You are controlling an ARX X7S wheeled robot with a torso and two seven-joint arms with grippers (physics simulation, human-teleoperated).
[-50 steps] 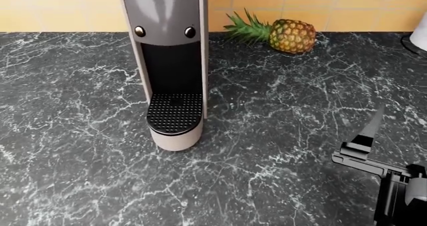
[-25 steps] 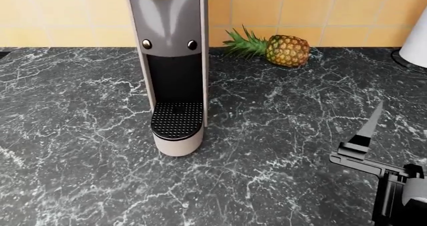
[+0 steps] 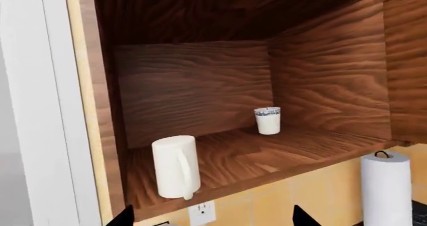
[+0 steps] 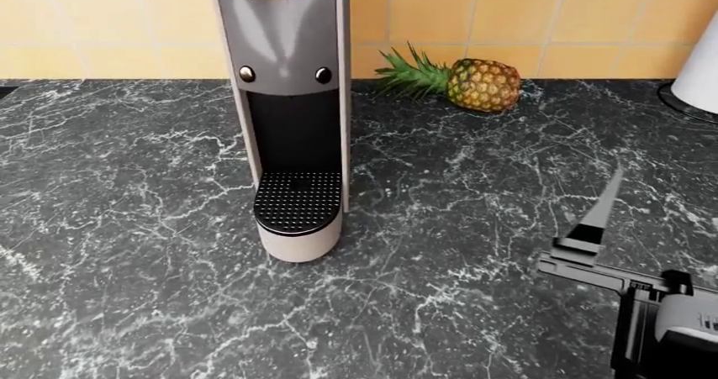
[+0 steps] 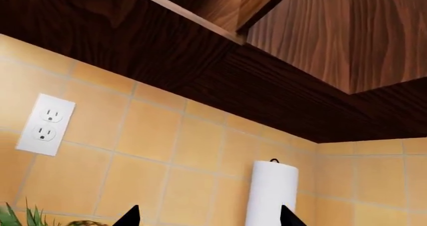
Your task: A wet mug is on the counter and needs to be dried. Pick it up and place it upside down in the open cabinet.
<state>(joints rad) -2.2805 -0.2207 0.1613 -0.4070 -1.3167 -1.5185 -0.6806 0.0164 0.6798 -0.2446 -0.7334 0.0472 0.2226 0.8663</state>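
The cream-white mug (image 3: 175,167) stands on the wooden shelf of the open cabinet (image 3: 280,151), near its front edge, with its loop handle facing me. Which end is up I cannot tell from below. My left gripper (image 3: 211,217) is below and in front of the shelf, open, with only its two dark fingertips (image 3: 124,216) showing and nothing between them. My right gripper (image 5: 209,217) is open too and empty, pointing at the tiled wall. In the head view the right gripper (image 4: 594,228) hangs over the counter (image 4: 134,295) at the right. The left gripper is out of the head view.
A small white cup with a speckled band (image 3: 267,120) sits deeper on the shelf. A tall coffee machine (image 4: 289,118) and a pineapple (image 4: 485,83) stand on the counter. A paper towel roll (image 5: 273,193) stands on the counter too, and a wall outlet (image 5: 45,123) is on the tiled wall.
The head view rose, bringing the coffee machine's top into sight. Since then my right arm has shifted slightly left and toward the camera.
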